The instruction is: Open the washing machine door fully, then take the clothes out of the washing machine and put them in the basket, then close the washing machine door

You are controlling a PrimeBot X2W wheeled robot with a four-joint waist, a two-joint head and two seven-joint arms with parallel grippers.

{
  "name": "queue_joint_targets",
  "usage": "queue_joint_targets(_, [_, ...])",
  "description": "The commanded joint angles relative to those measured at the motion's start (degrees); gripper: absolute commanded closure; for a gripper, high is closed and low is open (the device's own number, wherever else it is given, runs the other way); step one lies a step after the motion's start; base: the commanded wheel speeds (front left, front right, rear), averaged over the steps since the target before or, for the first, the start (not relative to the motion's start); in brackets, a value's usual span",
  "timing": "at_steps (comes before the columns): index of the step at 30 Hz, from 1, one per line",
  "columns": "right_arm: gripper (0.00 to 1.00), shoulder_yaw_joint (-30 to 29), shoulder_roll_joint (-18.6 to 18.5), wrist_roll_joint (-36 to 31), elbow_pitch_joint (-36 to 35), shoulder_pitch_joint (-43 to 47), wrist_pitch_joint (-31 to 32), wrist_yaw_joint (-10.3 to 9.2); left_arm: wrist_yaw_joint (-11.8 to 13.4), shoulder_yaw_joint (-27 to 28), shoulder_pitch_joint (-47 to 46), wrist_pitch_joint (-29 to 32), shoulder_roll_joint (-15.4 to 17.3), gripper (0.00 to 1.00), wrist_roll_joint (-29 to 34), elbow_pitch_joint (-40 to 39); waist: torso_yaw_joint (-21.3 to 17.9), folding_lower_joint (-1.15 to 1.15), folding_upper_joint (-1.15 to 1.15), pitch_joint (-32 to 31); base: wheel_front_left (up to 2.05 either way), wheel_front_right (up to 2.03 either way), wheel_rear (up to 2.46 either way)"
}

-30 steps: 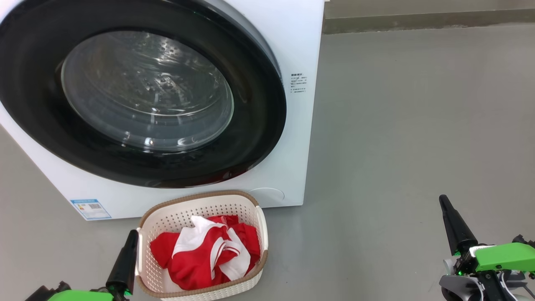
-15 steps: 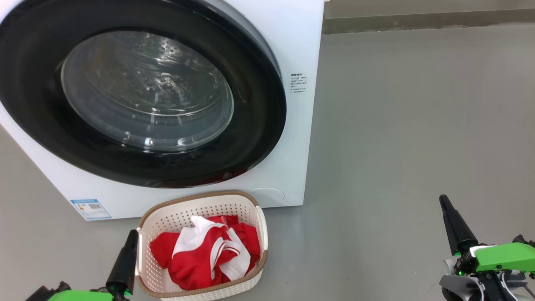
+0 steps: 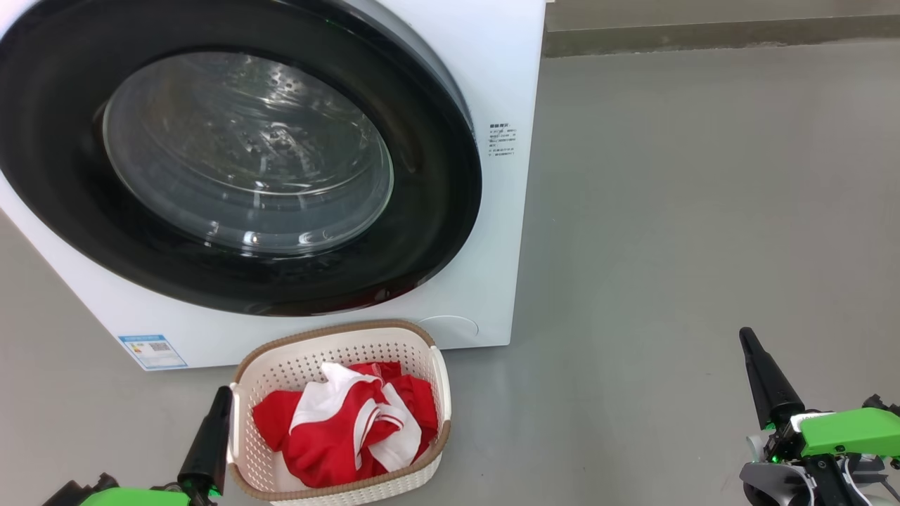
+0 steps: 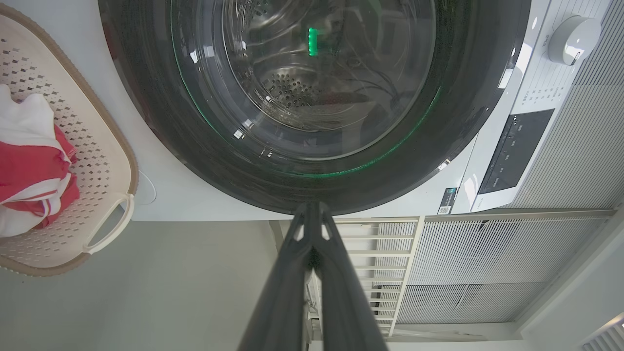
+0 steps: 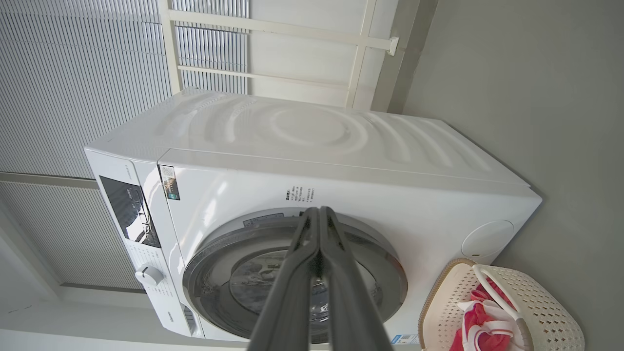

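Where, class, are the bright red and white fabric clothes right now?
In the head view the red clothes lie inside the cream perforated plastic basket, lower left of centre, on the floor before the white washing machine.

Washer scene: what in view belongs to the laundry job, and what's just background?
Job: washing machine; washing machine door, shut; clothes; basket holding them.
Background: grey floor; slatted wall; white railing; control knob.
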Motion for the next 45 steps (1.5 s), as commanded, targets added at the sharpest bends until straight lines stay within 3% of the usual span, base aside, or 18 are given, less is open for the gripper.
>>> queue_joint_targets(1, [1.00,0.86,-0.51,-0.14,-1.69,-2.40,0.37,0.02,-0.40,2.05,-2.26,0.37,0.62,1.00,0.17,-1.18,0.00,0.00,0.00,0.00,0.00,0.00,0.00])
queue_joint_targets(45, [1.00,0.56,-0.30,-0.39,-1.67,-2.43,0.61,0.02,-0.40,2.40,-2.29,0.66,0.37,1.00,0.47,-1.17,0.00,0.00,0.00,0.00,0.00,0.00,0.00])
